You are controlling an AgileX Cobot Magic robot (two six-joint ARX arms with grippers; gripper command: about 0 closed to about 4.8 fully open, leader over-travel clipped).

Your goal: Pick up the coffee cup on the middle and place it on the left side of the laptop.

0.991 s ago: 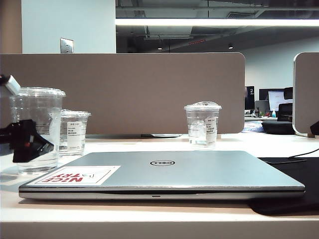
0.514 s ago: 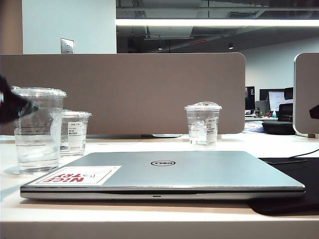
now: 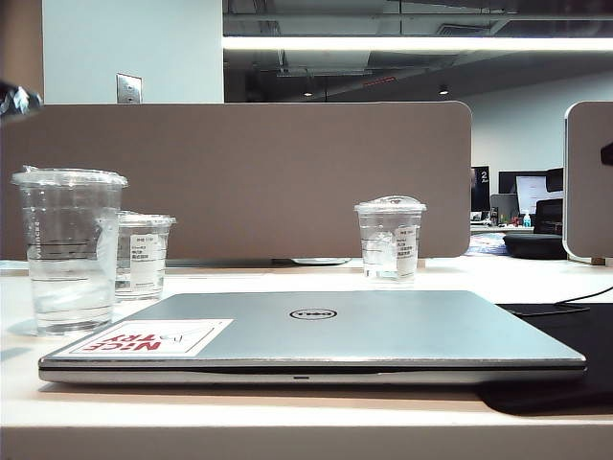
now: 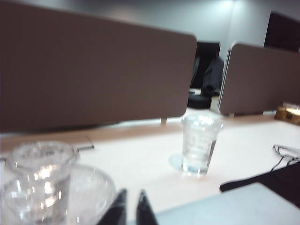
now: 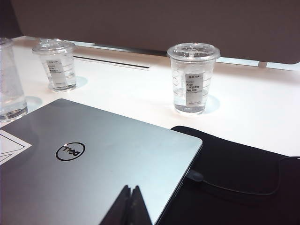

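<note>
A: Item one, the coffee cup [image 3: 69, 251]?
B: Tall, clear, flat lid, thin dark lines on its side. Stands upright on the white desk [image 3: 287, 422] just beside the laptop's left front corner, free of either claw.

A: The laptop [image 3: 316, 335]?
B: Silver-grey, lid closed, round logo, "NICE TRY" sticker [image 3: 144, 338] near its left corner. Its right side lies over a black mat [image 5: 243, 173].

A: Other cups?
B: A shorter labelled cup [image 3: 142, 254] just behind the tall one; a domed-lid labelled cup [image 3: 389, 240] well apart, beyond the laptop.

A: Left gripper [image 4: 130, 208]?
B: Raised above the two left cups, fingertips drawn nearly together, holding nothing; the view is blurred, so a slight gap may remain.

A: Right gripper [image 5: 131, 206]?
B: Fingertips pressed together, empty, held level off to the right of the laptop.
</note>
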